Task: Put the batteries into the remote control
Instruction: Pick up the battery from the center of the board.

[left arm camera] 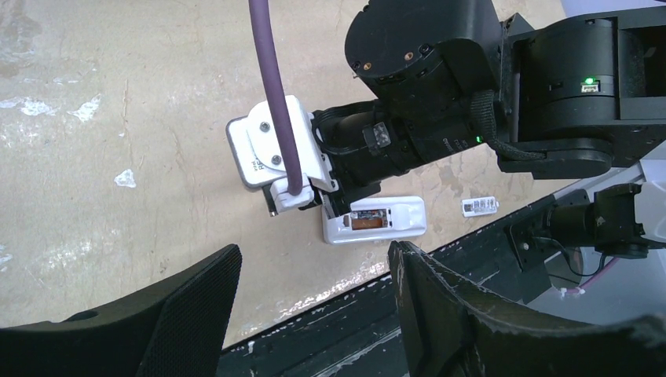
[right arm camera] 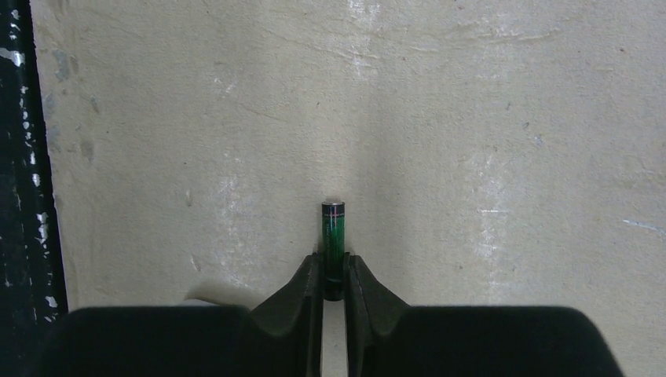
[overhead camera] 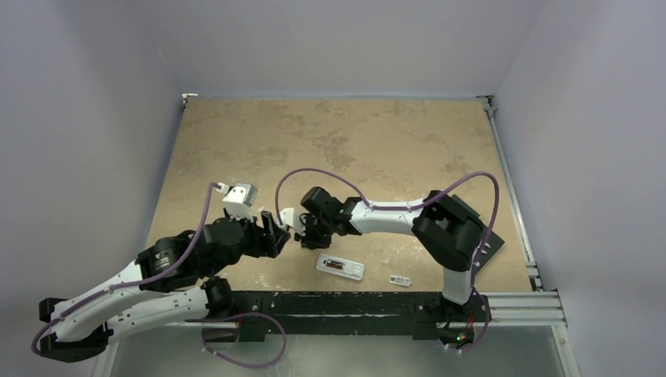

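The remote control [overhead camera: 340,267] is recorded lying flat on the tan table [overhead camera: 353,141], at lower centre of the frame. A small white piece [overhead camera: 400,280] is noted to its right, apart from it. The left gripper [overhead camera: 275,232] and right gripper [overhead camera: 305,236] are found close together just above the remote; the left one is open, the right one closed on a battery.

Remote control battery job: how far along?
Done: the small white rectangular cover lies detached beside the white oblong remote control, whose compartment faces up, open. In hand: the right end effector pinches a dark green cylindrical battery. Remaining: seating that cell. Whether another cell sits inside the compartment is unclear. The left end effector is open and empty.
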